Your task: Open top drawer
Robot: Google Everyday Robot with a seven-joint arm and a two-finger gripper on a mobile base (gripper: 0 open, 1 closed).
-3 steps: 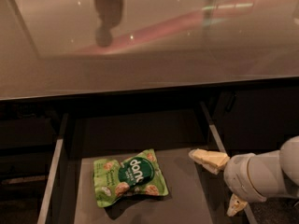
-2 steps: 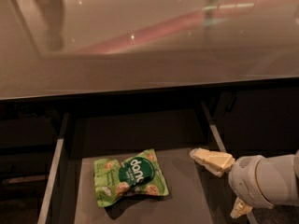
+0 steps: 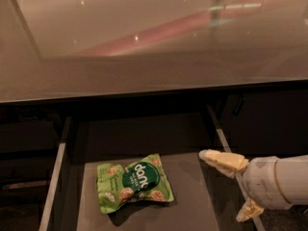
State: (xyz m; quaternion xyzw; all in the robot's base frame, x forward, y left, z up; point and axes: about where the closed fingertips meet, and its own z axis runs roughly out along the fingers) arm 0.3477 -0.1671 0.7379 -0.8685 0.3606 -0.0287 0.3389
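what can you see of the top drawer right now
The top drawer stands open, extended out from under the glossy counter. It is wide and shallow, with a matte dark grey floor and thin, paler side rails. Its front and handle are out of view. A green snack bag lies flat on the floor, left of centre. The gripper is at the right rail with its fingers spread; whether it touches the drawer cannot be told.

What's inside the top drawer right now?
A green snack bag lies on the top drawer's grey floor. The open gripper hovers at its right rail. The countertop hides the drawer's back.
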